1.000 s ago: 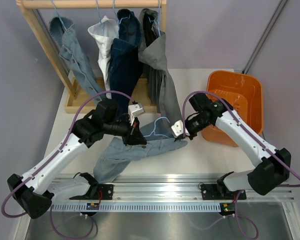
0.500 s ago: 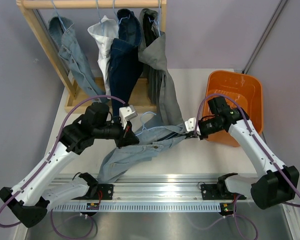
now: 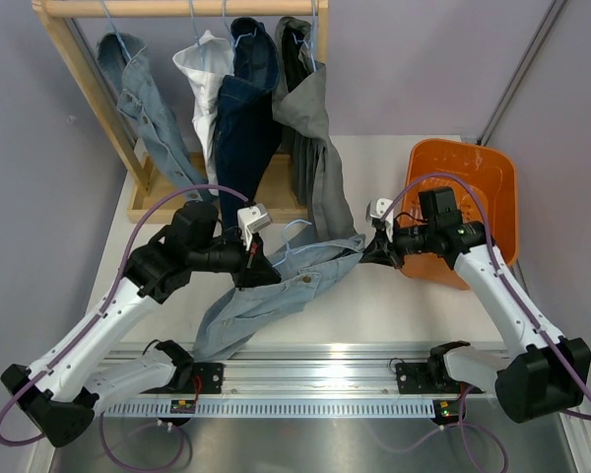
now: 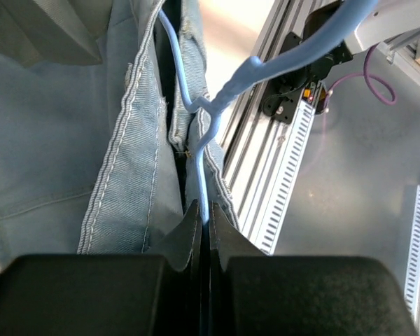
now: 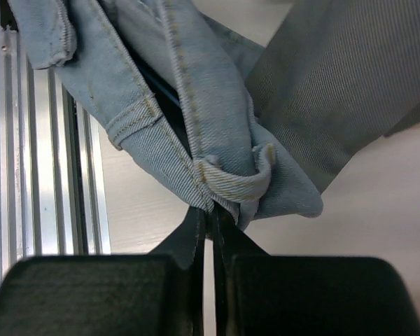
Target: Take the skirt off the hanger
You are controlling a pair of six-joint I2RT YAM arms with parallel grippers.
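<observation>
left tool (image 4: pixel 204 214) clamps 1 hanger (image 4: pixel 229 87) | right tool (image 5: pixel 211 213) pinches 1 skirt (image 5: pixel 196 119)

— Op.: Site type?
— Insp.: You're in a robotics lab test cell. Evid.: slotted alu. rail (image 3: pixel 315 406) on the bench edge, bare white table (image 3: pixel 414 305), plain wall (image 3: pixel 424 59), wooden garment rack (image 3: pixel 84 74) w/ sample clothes, orange bin (image 3: pixel 473 177).

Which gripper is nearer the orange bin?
Right. The right gripper, shut on the skirt waistband, sits just off the left wall of the orange bin. The left gripper, shut on the hanger, is beyond the skirt, farther left.
</observation>
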